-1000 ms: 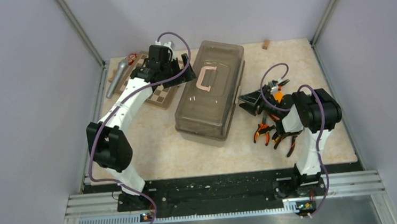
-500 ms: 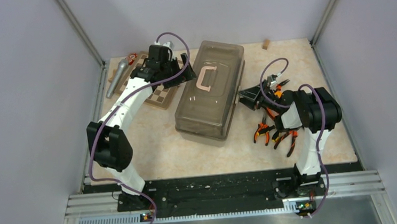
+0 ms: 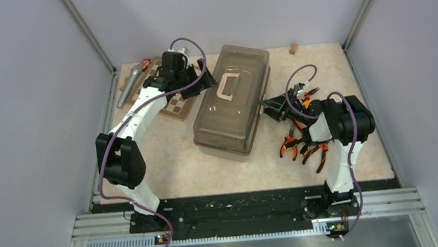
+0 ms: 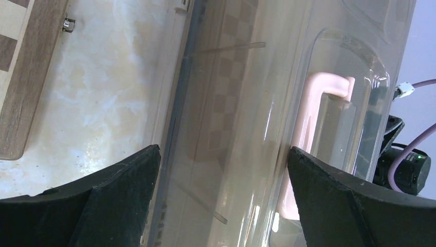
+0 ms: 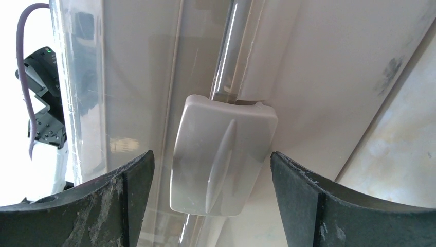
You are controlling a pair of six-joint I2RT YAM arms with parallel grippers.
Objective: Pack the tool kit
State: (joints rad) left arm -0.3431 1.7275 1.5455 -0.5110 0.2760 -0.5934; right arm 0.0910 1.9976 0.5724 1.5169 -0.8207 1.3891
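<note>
- While the toolbox (image 3: 232,99) is shut, unlatching seems the step: its latch (image 5: 221,162) sits between the right gripper's (image 5: 211,154) spread jaws.
- Also spread, the left gripper's (image 4: 222,150) jaws frame the lid's (image 4: 247,103) side.
- Next: flip that latch.

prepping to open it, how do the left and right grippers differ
The left gripper is at the toolbox's left side, the right gripper at its right. The left frames the lid's side, the right the grey latch. Both are open, holding nothing.
</note>
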